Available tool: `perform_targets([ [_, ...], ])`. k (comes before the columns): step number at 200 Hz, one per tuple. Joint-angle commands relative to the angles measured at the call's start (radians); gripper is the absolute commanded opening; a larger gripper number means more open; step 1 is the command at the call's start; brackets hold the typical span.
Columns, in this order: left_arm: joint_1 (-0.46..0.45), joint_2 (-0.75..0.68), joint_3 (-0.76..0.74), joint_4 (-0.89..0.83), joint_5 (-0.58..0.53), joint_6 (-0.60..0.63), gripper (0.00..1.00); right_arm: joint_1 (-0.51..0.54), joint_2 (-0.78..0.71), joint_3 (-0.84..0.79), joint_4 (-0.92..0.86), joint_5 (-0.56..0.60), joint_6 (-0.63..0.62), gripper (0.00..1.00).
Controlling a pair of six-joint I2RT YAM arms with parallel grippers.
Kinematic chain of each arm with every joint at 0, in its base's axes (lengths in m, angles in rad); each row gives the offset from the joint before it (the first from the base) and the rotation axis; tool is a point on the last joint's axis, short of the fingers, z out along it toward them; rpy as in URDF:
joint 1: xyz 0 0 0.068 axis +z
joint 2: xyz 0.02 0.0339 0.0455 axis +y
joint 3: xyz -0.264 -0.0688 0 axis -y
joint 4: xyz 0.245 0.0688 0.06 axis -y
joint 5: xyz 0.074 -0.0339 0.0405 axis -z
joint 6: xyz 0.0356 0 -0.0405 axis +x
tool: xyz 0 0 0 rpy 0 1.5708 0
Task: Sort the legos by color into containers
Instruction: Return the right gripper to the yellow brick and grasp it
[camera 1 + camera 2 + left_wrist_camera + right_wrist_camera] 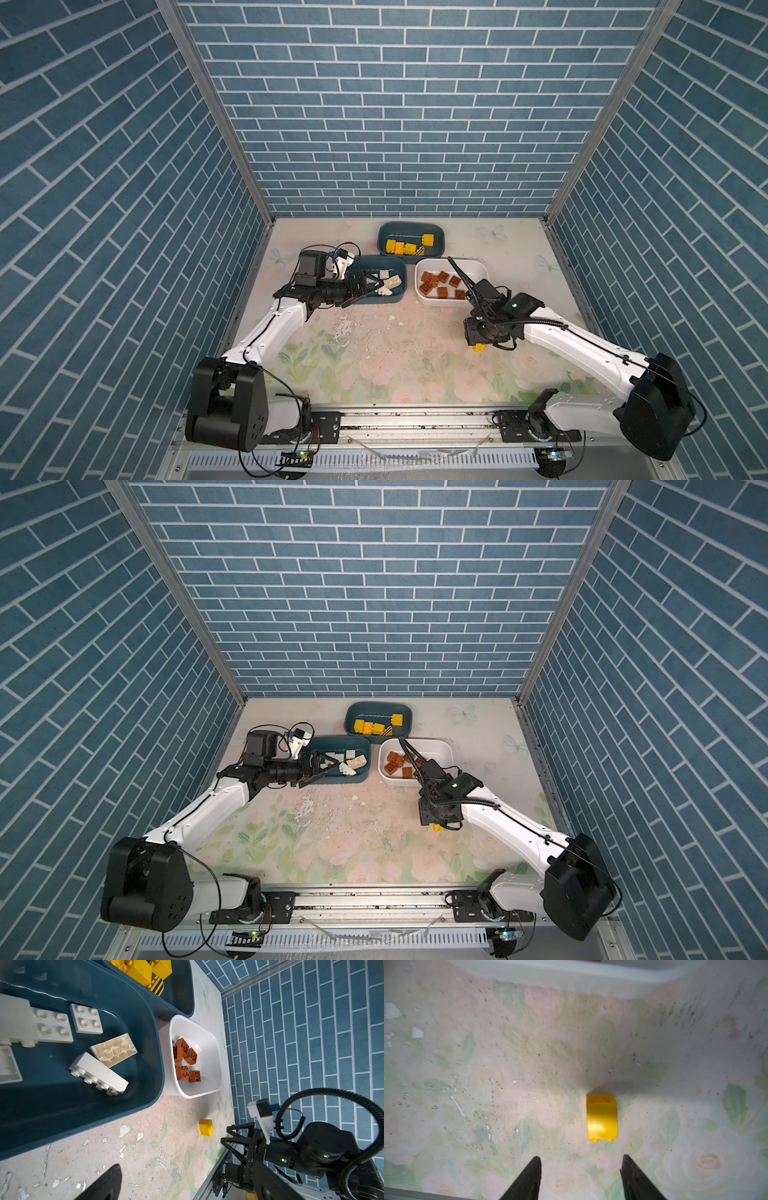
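Jaws of the right gripper [581, 1159] stand parted and empty, right of centre in both top views. Just ahead, a small yellow plastic brick [602, 1118] lies on its side on the floral-print table [488, 1064], studs pointing back at them. Farther back, the left gripper [374, 286] gapes empty.

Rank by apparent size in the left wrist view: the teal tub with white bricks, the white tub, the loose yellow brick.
1. teal tub with white bricks (nearest the camera, so exaggerated)
2. white tub
3. loose yellow brick
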Motion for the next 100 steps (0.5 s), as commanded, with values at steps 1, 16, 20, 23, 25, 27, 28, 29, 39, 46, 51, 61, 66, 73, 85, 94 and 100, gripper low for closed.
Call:
perform_targets([
  [1,-0.005,0.010,0.019,0.021,0.019,0.009,1.00,-0.020,0.021,-0.032,0.035,0.022,0.015,0.63],
  [16,-0.005,0.011,0.015,0.024,0.021,0.008,1.00,-0.035,0.064,-0.042,0.065,0.027,-0.009,0.63],
  [20,-0.005,0.012,0.014,0.024,0.021,0.008,1.00,-0.038,0.076,-0.045,0.075,0.025,-0.015,0.62],
  [23,-0.005,0.011,0.013,0.024,0.021,0.009,1.00,-0.041,0.083,-0.047,0.082,0.026,-0.019,0.62],
  [25,-0.005,0.012,0.013,0.025,0.021,0.009,1.00,-0.042,0.089,-0.049,0.087,0.026,-0.021,0.62],
  [27,-0.005,0.011,0.014,0.024,0.022,0.008,1.00,-0.042,0.094,-0.050,0.092,0.026,-0.024,0.62],
  [28,-0.005,0.011,0.013,0.024,0.022,0.008,1.00,-0.043,0.096,-0.050,0.095,0.027,-0.025,0.62],
  [29,-0.005,0.011,0.013,0.025,0.022,0.008,1.00,-0.045,0.099,-0.051,0.098,0.026,-0.026,0.62],
  [39,-0.005,0.010,0.011,0.024,0.021,0.008,1.00,-0.055,0.123,-0.057,0.125,0.020,-0.041,0.62],
  [46,-0.005,0.008,0.011,0.025,0.021,0.008,1.00,-0.063,0.140,-0.058,0.140,0.017,-0.050,0.62],
  [51,-0.005,0.008,0.012,0.023,0.022,0.010,1.00,-0.069,0.152,-0.060,0.150,0.015,-0.054,0.61],
  [61,-0.005,0.008,0.011,0.022,0.022,0.010,1.00,-0.077,0.175,-0.063,0.172,0.005,-0.070,0.60],
  [66,-0.005,0.006,0.010,0.024,0.022,0.010,0.99,-0.081,0.186,-0.064,0.179,0.000,-0.073,0.58],
  [73,-0.005,0.006,0.009,0.024,0.022,0.011,1.00,-0.085,0.200,-0.065,0.186,-0.006,-0.079,0.55],
  [85,-0.005,0.005,0.009,0.022,0.023,0.011,0.99,-0.088,0.217,-0.068,0.184,-0.020,-0.082,0.46],
  [94,-0.006,0.000,0.006,0.017,0.022,0.012,1.00,-0.090,0.218,-0.072,0.180,-0.029,-0.084,0.42],
  [100,-0.006,-0.002,0.006,0.020,0.020,0.012,1.00,-0.089,0.213,-0.076,0.177,-0.028,-0.084,0.39],
])
